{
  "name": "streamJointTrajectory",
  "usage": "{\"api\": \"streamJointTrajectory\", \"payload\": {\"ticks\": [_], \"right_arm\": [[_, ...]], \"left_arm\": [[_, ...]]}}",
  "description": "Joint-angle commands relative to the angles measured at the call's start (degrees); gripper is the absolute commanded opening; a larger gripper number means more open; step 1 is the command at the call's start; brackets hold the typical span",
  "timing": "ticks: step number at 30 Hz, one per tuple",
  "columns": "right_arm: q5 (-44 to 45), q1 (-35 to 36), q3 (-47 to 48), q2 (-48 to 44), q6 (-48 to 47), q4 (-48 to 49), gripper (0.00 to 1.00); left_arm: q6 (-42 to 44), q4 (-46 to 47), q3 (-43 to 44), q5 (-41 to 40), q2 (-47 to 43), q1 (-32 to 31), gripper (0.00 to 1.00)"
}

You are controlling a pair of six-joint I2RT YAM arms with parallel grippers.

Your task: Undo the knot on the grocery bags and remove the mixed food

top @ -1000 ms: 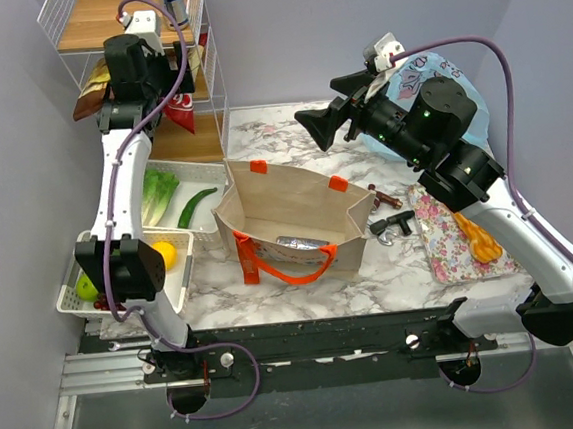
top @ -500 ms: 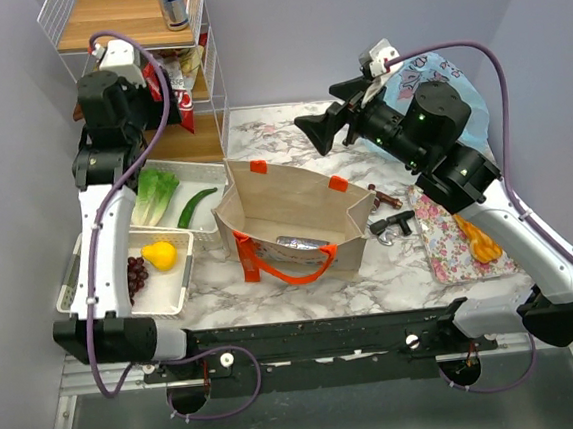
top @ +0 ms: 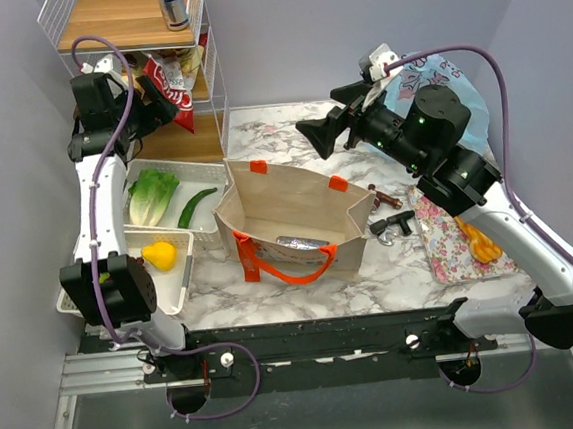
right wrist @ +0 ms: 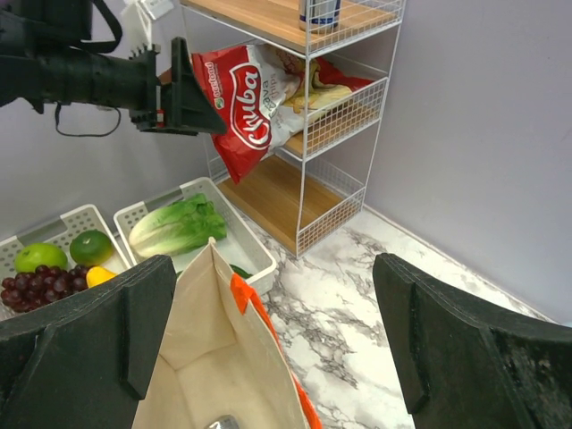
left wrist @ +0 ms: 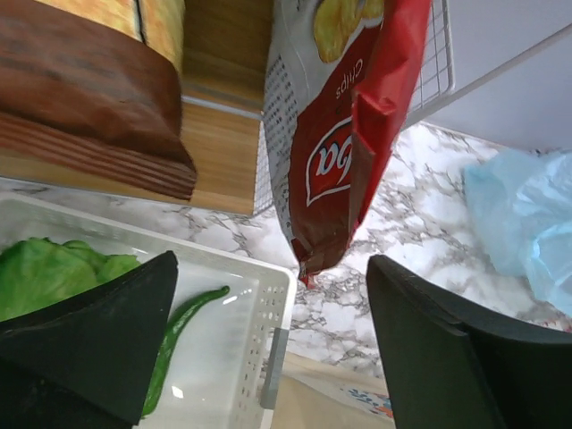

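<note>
The beige tote (top: 292, 219) with orange handles stands open mid-table, a silvery packet (top: 304, 241) on its floor. My right gripper (top: 311, 132) hovers open above its far rim (right wrist: 273, 331), holding nothing. The light-blue plastic bag (top: 451, 85) lies behind the right arm. A red snack packet (top: 170, 84) hangs out of the wire shelf's middle tier. My left gripper (top: 156, 100) faces it, open and empty, with the packet (left wrist: 344, 143) just beyond its fingertips. Lettuce (top: 152, 194) and a cucumber (top: 197, 204) lie in one white tray, a yellow fruit (top: 159, 254) in another. A drink can (top: 175, 3) stands on the top shelf.
The white wire shelf (top: 209, 71) stands at the back left against the wall. Metal tools (top: 393, 223) lie right of the tote. A floral cloth (top: 450, 250) carries an orange-yellow item (top: 480, 243). Grapes (right wrist: 31, 290) and green fruits (right wrist: 89, 246) sit in the near tray.
The left arm has swung and its gripper has moved a little towards the front of the table. The red packet now hangs from the middle tier. The right arm has barely moved.
</note>
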Motion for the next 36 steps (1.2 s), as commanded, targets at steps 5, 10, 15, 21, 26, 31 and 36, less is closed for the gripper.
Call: {"api": "streamJointTrajectory", "payload": {"ticks": [5, 10, 15, 21, 26, 31, 36], "right_arm": [[1.1, -0.4, -1.9, -2.3, -0.9, -0.7, 1.0], [0.8, -0.4, -2.1, -1.8, -0.9, -0.2, 1.0], [1.7, -0.4, -1.7, -1.9, -1.5, -0.6, 1.0], [1.1, -0.4, -1.1, -0.9, -1.6, -0.9, 1.0], [0.3, -0.4, -0.2, 0.5, -1.2, -0.9, 0.99], [0.0, -0.4, 0.6, 1.6, -0.8, -1.9, 0.99], [-0.5, -0.4, 1.5, 2.6, -0.6, -2.7, 0.99]], "left_arm": [[-8.1, 9.0, -2.9, 11.9, 0.2, 1.7, 0.98], [-24.0, 22.6, -9.0, 18.0, 1.9, 5.4, 0.52], [-33.6, 24.9, -12.2, 18.0, 2.9, 6.7, 0.0], [-40.6, 28.4, -14.9, 19.8, 3.7, 7.0, 0.0], [-41.8, 30.5, -10.6, 19.7, 8.1, 7.0, 0.0], [-45.9, 34.9, -8.3, 20.5, 11.0, 6.7, 0.0], [-54.4, 41.7, -10.5, 22.6, 9.1, 6.6, 0.0]]}}
